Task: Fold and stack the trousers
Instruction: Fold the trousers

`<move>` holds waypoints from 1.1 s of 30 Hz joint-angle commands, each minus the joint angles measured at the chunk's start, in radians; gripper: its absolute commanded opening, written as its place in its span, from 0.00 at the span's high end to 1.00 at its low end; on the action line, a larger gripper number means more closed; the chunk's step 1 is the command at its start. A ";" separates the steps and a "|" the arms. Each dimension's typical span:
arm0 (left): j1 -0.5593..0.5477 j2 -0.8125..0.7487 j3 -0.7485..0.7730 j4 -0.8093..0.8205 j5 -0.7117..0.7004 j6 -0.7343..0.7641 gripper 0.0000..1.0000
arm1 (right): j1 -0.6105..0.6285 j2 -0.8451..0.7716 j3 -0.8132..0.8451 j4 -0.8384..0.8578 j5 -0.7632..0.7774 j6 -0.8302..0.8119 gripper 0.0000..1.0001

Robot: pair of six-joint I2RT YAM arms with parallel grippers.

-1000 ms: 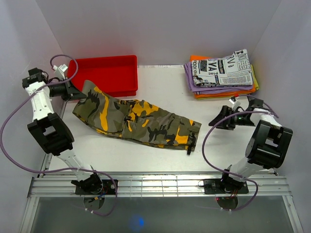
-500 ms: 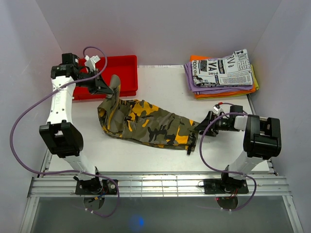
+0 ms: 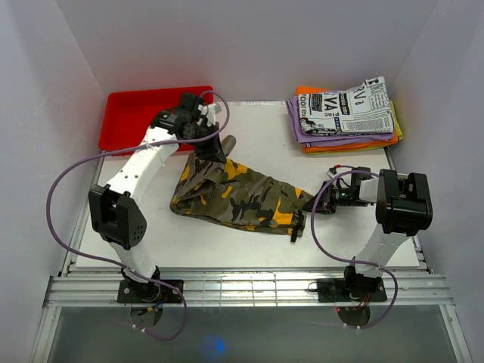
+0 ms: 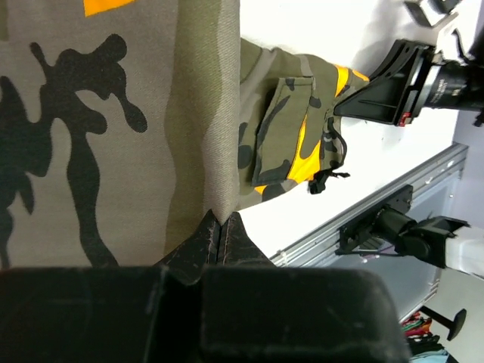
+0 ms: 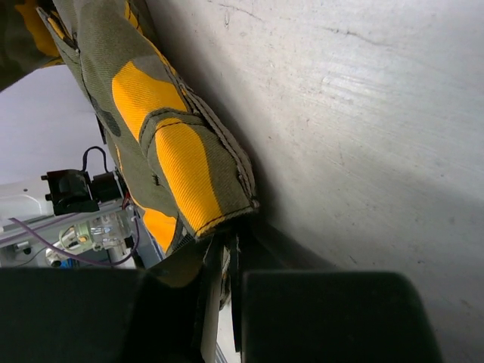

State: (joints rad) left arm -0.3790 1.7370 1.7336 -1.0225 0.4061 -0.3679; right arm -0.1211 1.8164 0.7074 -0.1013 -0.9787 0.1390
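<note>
The camouflage trousers [image 3: 246, 197] lie across the middle of the white table, and their left end is lifted and drawn over toward the right. My left gripper [image 3: 218, 148] is shut on that raised end. In the left wrist view the olive cloth [image 4: 113, 113] runs straight into the shut tips of the left gripper [image 4: 219, 225]. My right gripper [image 3: 311, 204] sits low at the trousers' right end, shut on the hem. In the right wrist view the yellow-orange hem [image 5: 178, 162] goes in between the tips of the right gripper [image 5: 227, 253], close to the table [image 5: 363, 113].
A red tray [image 3: 144, 113] stands at the back left. At the back right is a stack of folded garments [image 3: 344, 125], purple and orange with a newspaper-print one on top. The metal rail [image 3: 242, 287] runs along the near edge.
My left arm has swung right from beside the red tray, carrying the trousers' left end up and over the cloth. My right gripper has moved left to the hem and shut on it.
</note>
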 commanded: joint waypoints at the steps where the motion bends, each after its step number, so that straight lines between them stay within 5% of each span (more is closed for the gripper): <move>1: -0.102 -0.027 -0.069 0.163 -0.096 -0.149 1.00 | 0.020 -0.011 -0.002 -0.020 0.087 -0.030 0.92; 20: -0.491 0.116 -0.023 0.380 -0.320 -0.391 1.00 | 0.037 -0.023 0.012 -0.041 0.121 -0.033 0.92; 33: -0.572 0.223 0.066 0.381 -0.377 -0.519 1.00 | 0.041 -0.023 0.009 -0.031 0.118 -0.019 0.92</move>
State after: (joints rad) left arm -0.9245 1.9625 1.7412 -0.6865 0.0227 -0.8215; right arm -0.0963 1.7924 0.7128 -0.1230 -0.9379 0.1333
